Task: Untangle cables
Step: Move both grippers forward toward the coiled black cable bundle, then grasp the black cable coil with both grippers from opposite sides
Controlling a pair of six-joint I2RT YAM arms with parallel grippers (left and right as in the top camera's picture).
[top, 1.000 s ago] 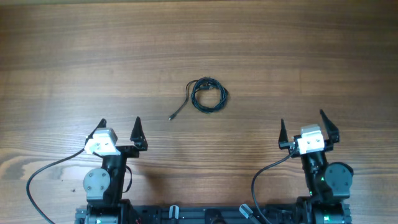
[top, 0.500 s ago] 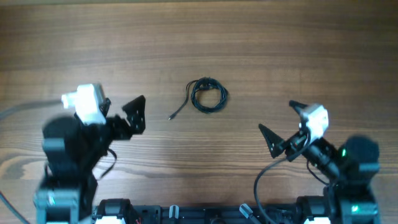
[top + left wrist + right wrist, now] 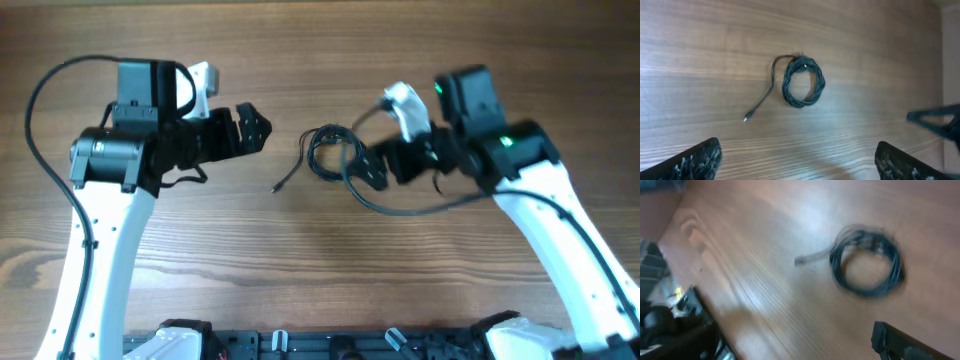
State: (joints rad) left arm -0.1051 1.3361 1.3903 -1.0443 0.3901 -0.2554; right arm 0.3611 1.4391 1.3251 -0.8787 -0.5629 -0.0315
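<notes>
The cables are one thin black cord wound in a small coil (image 3: 318, 166) on the wooden table, with a loose tail ending in a small plug (image 3: 276, 188). My left gripper (image 3: 257, 130) is open and empty, left of the coil and apart from it. My right gripper (image 3: 366, 170) is open and empty, just right of the coil. The left wrist view shows the coil (image 3: 821, 84) and plug (image 3: 746, 118) ahead of the wide-open left gripper (image 3: 797, 167). The right wrist view, blurred, shows the coil (image 3: 840, 275) above the open right gripper (image 3: 795, 345).
The right arm's thicker black cable (image 3: 400, 209) hangs in a loop over the table just right of and below the coil. The wooden table (image 3: 320, 280) spreads all round. The robot base (image 3: 330, 345) sits at the near edge.
Both arms have swung up from the near edge toward the table's middle and now flank the coil. The coil and its tail have not moved.
</notes>
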